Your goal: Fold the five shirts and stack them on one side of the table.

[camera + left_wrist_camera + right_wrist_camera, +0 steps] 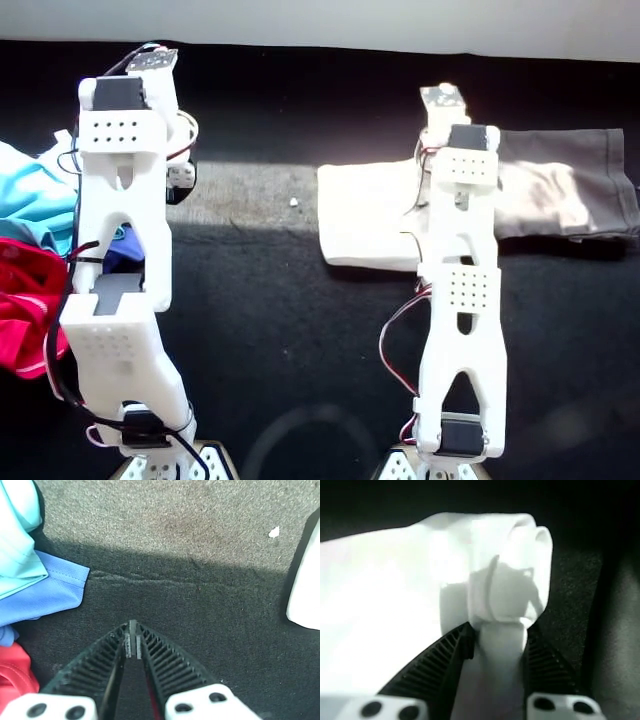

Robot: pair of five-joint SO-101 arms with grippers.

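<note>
Closing on a bunched fold of the white shirt (395, 590), my right gripper (497, 630) has its jaws around the cloth, which rises between them in a thick rolled lump. From above, that shirt (365, 225) lies on the far half of the table (270, 330), under and just to the left of my right arm. Its long axis runs across the table from side to side, and its straight left edge faces the middle. A grey shirt (560, 190) stretches on along the same line to my right, its hemmed end pointing at the table's right edge. My arm hides where the two shirts meet, so I cannot tell which one lies on top.

My left gripper (132, 630) holds nothing. Its jaws are pressed together with the tips touching, and it hangs over bare dark table (200, 605), clear of any shirt. Near it, on my left side, three shirts are heaped unfolded: a teal shirt (17, 555) farthest back, a blue shirt (45, 592) poking out from under it with one corner aimed toward the table's middle, and a red shirt (15, 675) nearest my base. From above, the teal (30, 195) and red (25, 300) ones spill off the table's left edge. A small white scrap (273, 531) lies on the table between my left gripper and the white shirt's edge.
</note>
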